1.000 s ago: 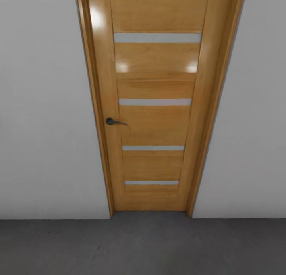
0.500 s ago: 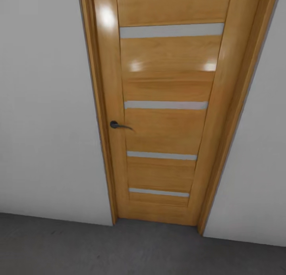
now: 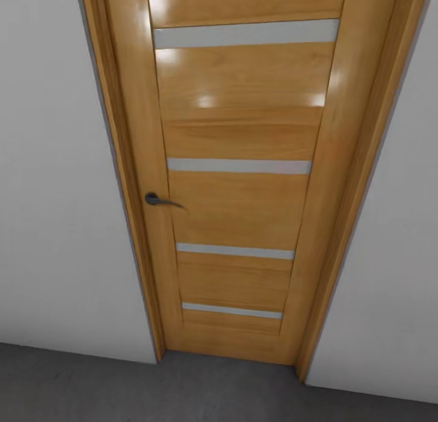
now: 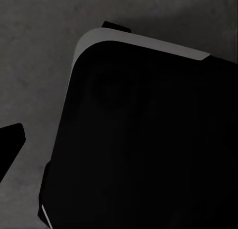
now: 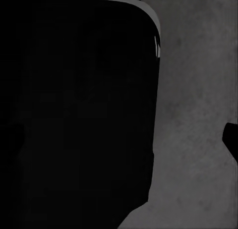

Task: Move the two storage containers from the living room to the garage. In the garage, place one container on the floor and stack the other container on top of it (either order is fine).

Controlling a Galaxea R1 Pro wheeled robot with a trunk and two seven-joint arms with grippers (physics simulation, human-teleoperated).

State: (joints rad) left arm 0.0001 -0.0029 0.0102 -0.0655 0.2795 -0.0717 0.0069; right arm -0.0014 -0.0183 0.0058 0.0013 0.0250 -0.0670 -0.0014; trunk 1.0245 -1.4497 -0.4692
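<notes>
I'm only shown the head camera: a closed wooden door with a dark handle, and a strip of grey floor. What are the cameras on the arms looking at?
Observer: The left wrist camera points down at the dark grey floor.
Operator: Just floor?
Observer: No, a big black body with rounded corners and a pale edge covers much of that picture. It is probably part of the robot itself.
Operator: And the right arm's camera?
Observer: It sees much the same: a black body on one side and rough grey floor beside it.
</notes>
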